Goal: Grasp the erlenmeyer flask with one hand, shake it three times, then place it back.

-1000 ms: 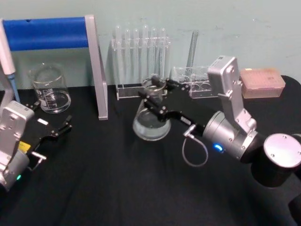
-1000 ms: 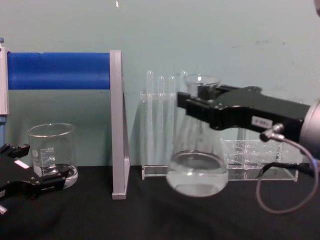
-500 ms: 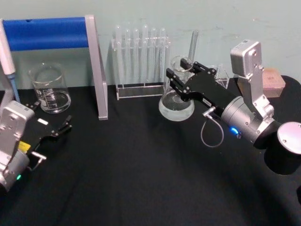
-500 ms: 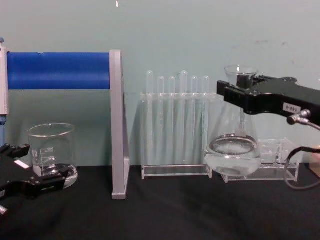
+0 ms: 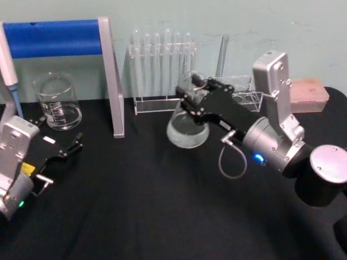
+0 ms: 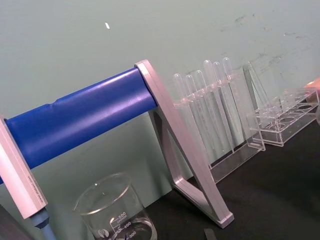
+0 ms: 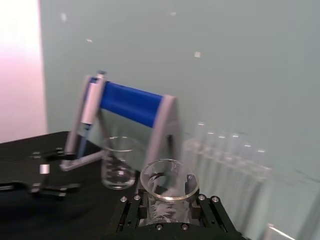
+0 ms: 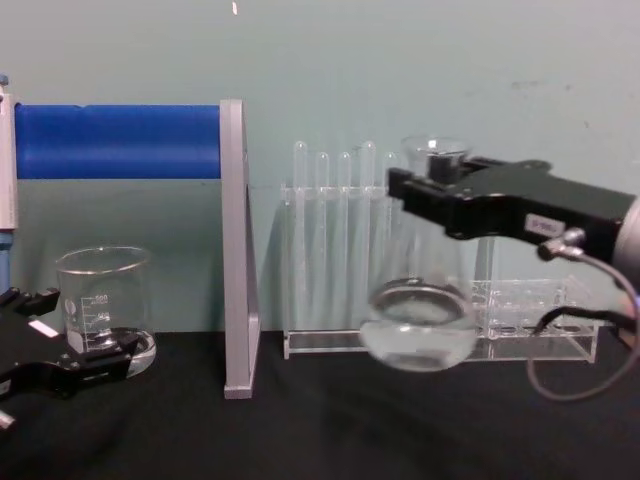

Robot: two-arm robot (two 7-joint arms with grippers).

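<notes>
The erlenmeyer flask (image 5: 187, 129) is clear glass with a little clear liquid in its wide base. It hangs upright above the black table (image 5: 135, 216), in front of the test tube rack. My right gripper (image 5: 193, 101), black with a small white label and a silver wrist, is shut on its neck just below the flared rim. From the side, the flask (image 8: 418, 328) hangs under that gripper (image 8: 432, 196). The right wrist view looks down onto the flask's rim (image 7: 168, 176). My left gripper (image 5: 60, 132) rests open at the table's left, holding nothing.
A glass beaker (image 5: 56, 103) stands at the back left beside a blue-barred stand (image 5: 111, 81) holding a pipette (image 5: 8, 65). The tall test tube rack (image 5: 162, 65), a low clear rack (image 5: 241, 92) and a pink box (image 5: 310, 95) line the back wall.
The right gripper swung the flask right and then partway back left. The flask is still upright. The left arm has not moved.
</notes>
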